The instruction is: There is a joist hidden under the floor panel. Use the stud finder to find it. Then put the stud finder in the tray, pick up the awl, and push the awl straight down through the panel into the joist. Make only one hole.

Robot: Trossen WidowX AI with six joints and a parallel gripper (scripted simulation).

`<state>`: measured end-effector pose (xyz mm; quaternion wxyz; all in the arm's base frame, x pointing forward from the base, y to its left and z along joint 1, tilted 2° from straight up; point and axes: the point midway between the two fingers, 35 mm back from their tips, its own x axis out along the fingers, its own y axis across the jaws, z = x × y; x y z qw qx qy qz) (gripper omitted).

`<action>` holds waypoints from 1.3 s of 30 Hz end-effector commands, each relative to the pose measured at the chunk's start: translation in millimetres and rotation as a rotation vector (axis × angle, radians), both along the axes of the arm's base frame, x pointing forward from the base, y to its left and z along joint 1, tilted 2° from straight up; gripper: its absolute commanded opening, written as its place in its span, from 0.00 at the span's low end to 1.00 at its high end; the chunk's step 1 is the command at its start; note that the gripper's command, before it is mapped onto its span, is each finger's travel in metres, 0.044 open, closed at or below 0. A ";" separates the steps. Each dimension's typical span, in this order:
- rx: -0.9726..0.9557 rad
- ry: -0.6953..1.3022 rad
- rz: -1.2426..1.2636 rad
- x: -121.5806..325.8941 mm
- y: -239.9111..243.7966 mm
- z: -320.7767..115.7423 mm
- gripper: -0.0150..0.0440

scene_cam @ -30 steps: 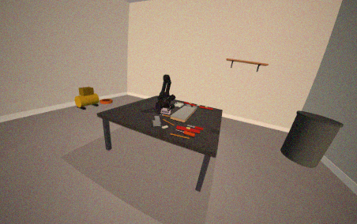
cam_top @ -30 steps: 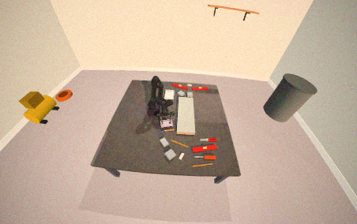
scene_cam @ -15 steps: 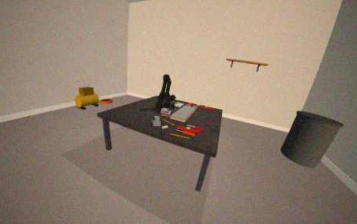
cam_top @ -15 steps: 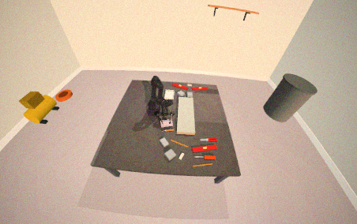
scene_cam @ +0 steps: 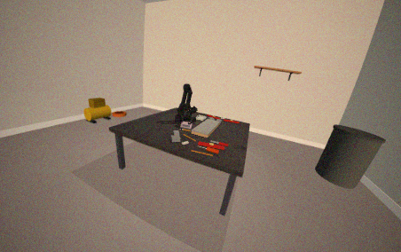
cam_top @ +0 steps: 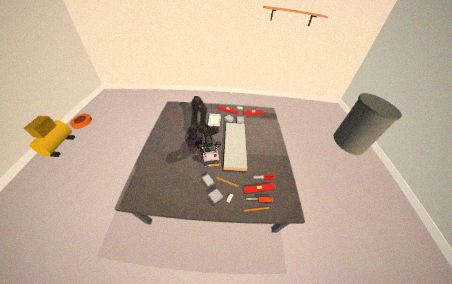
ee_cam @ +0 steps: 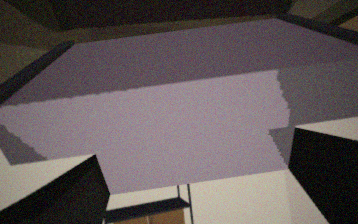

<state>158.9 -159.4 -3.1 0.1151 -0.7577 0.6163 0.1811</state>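
The stud finder (cam_top: 211, 156) (scene_cam: 186, 126) (ee_cam: 190, 115) is a pale pink-lilac box with dark side strips, left of the panel in the top view. My gripper (cam_top: 211, 149) (scene_cam: 187, 122) (ee_cam: 193, 146) is over it, with fingers wide apart; in the wrist view its narrower part fills the gap between them, so I appear shut on it. Its height over the table is unclear. The pale floor panel (cam_top: 235, 147) (scene_cam: 208, 127) lies to the right. An orange-handled tool (cam_top: 215, 165), probably the awl, lies just in front. A whitish square (cam_top: 214, 119) near the arm may be the tray.
Grey blocks (cam_top: 208, 180) (cam_top: 215, 195), a pencil (cam_top: 227, 182) and a white piece (cam_top: 230, 198) lie toward the front of the table (cam_top: 164, 190). A red level (cam_top: 259, 188) and red-handled tools (cam_top: 269, 177) (cam_top: 266, 199) lie front right. More red items (cam_top: 253, 112) lie behind the panel.
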 end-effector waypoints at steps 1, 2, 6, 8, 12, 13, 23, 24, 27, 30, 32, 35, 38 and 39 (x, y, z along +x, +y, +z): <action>0.017 0.013 0.016 0.9 2.0 -3.2 0.90; 0.017 0.013 0.016 0.9 2.1 -3.2 0.90; 0.017 0.013 0.016 0.8 3.9 -3.5 0.90; 0.017 0.013 0.016 0.7 4.7 -3.6 0.90; 0.017 0.013 0.016 0.7 4.8 -3.6 0.90; 0.017 0.013 0.016 0.7 4.8 -3.6 0.90; 0.017 0.013 0.016 0.7 4.8 -3.6 0.90; 0.017 0.013 0.016 0.7 4.8 -3.6 0.90; 0.017 0.013 0.016 0.7 4.8 -3.6 0.90; 0.017 0.013 0.016 0.7 4.8 -3.6 0.90; 0.017 0.013 0.016 0.7 4.8 -3.6 0.90; 0.011 0.009 0.011 0.4 4.2 -2.6 0.90; 0.000 -0.001 -0.001 -0.2 2.8 -0.4 0.90; 0.000 -0.001 -0.001 -0.2 2.8 -0.4 0.90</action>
